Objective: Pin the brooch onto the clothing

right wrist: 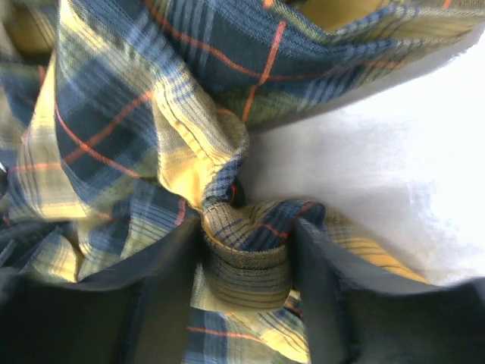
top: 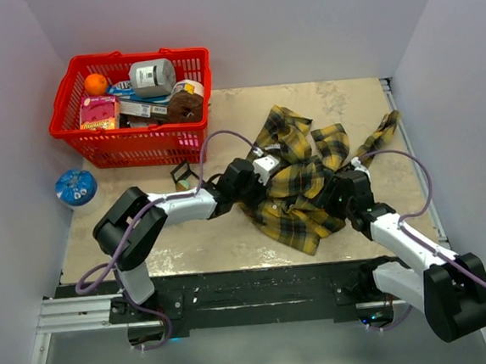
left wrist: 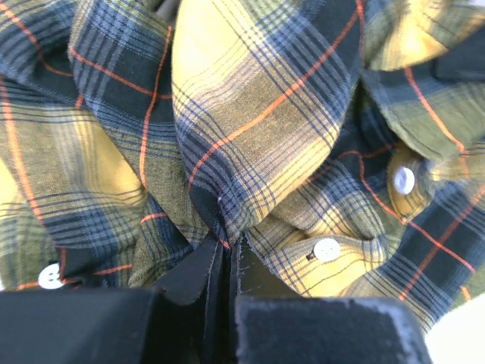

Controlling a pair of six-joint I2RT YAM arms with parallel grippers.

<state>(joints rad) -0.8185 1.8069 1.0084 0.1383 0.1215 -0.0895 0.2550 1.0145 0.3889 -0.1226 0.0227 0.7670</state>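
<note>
Nearest the camera, a black base plate (top: 261, 287) carries both arm bases along the front edge of the table (top: 231, 243), with an aluminium rail (top: 67, 315) jutting out at its left end. The table top is a pale beige, mottled and scuffed. It is boxed in by plain light grey walls (top: 255, 28) at the left, right and back. Both arms reach inward to the plaid shirt (top: 299, 186), which lies crumpled in a heap right of the table's centre, one sleeve trailing toward the far right corner. The left pincer (top: 255, 191) meets the heap's left edge. In its wrist view the left pincer (left wrist: 225, 254) has its jaws drawn nearly together on a thin fold of the shirt (left wrist: 258, 114), with white buttons (left wrist: 327, 249) just beside them. The right pincer (top: 336, 199) meets the heap's right side. Seen close, that pincer (right wrist: 246, 250) is closing on a thick rolled edge of the shirt (right wrist: 114, 114) that fills the space between its jaws. Farther back on the left, a blue round object (top: 76, 187) sits at the table's left edge, and a small black object (top: 182, 172) lies just in front of a red basket (top: 138, 144). The basket stands in the far left corner and holds an orange (top: 96, 83), a pink box (top: 99, 114), a grey roll (top: 152, 77) and other packages.
</note>
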